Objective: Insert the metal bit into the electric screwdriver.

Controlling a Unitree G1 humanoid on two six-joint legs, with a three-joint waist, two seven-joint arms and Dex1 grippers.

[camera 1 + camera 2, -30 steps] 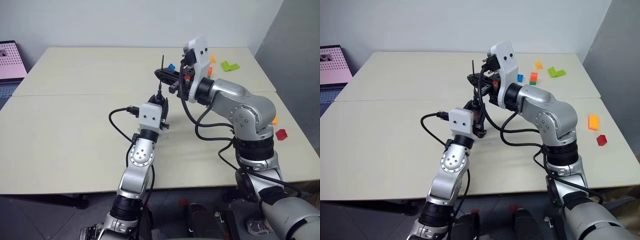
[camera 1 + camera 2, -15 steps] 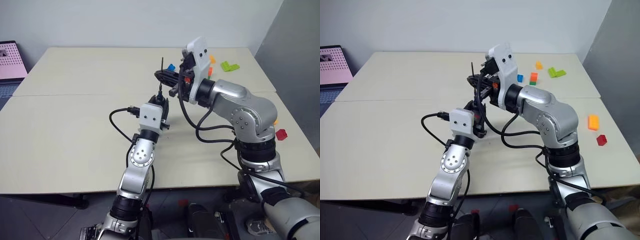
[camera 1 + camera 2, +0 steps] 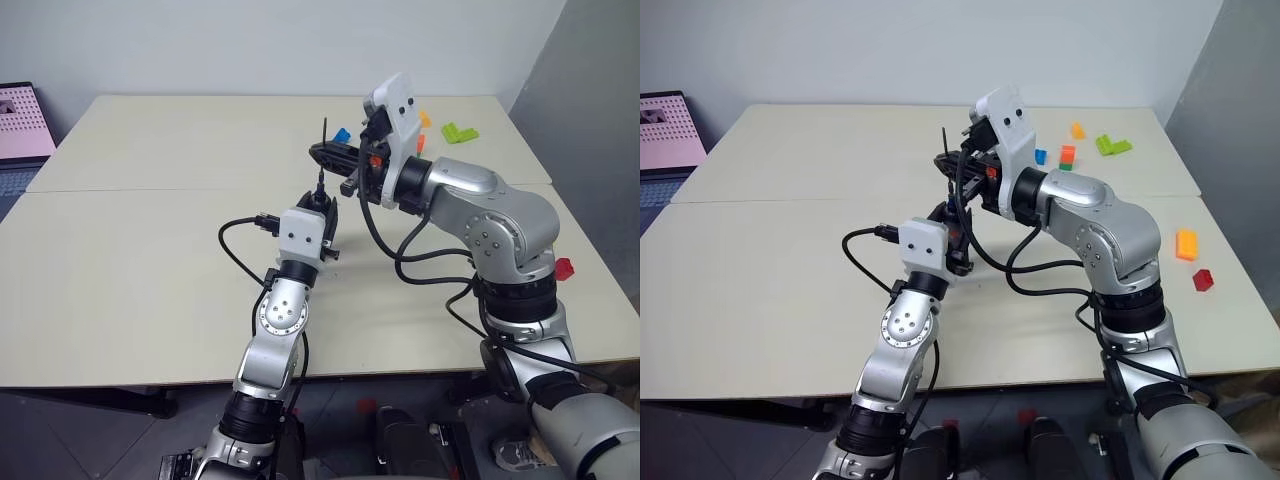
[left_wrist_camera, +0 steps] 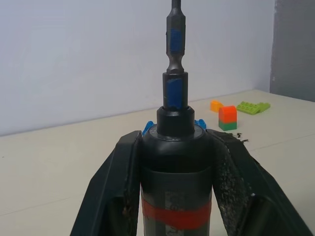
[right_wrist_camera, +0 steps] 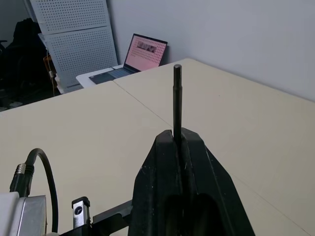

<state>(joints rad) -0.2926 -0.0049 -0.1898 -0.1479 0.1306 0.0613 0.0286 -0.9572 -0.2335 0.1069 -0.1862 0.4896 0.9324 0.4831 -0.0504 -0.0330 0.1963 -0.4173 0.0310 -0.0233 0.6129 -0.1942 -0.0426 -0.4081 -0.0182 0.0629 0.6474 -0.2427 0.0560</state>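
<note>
we see the electric screwdriver (image 3: 318, 203) upright over the table (image 3: 130, 270) middle | the metal bit (image 3: 324, 128) upright just above and behind it | toy bricks (image 3: 458, 131) at the table's far right | a laptop (image 3: 18, 120) beyond its left edge

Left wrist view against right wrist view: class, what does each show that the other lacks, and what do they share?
Left wrist: the left hand shut on the electric screwdriver, with coloured bricks behind. Right wrist: the right hand shut on the metal bit, and a laptop. Shared: the beige table, the pale wall.
</note>
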